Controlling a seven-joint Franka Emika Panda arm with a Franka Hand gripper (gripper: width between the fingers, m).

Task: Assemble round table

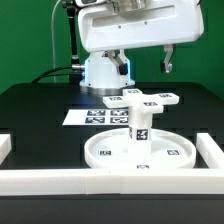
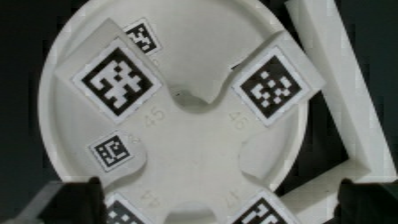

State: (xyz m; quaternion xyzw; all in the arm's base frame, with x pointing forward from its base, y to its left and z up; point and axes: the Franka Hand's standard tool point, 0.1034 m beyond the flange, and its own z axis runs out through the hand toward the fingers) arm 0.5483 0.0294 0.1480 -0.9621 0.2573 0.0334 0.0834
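Round table assembly on the black desk (image 1: 40, 105). The round disc (image 1: 105, 155) lies flat, rim upward, against the white border wall (image 1: 100, 180). From the disc's centre the short cylinder leg (image 1: 139, 128) rises with its long axis vertical, carrying the cross-shaped foot piece (image 1: 146, 100) horizontally on top. Beyond the disc lies the marker board (image 1: 95, 115). Disc, leg and foot bear black-white square tags; small embossed numbers appear beside tags on the disc. The hand (image 1: 167, 62) hangs above and beyond the disc, grasping nothing, fingers (image 2: 71, 197) apart in the wrist view.
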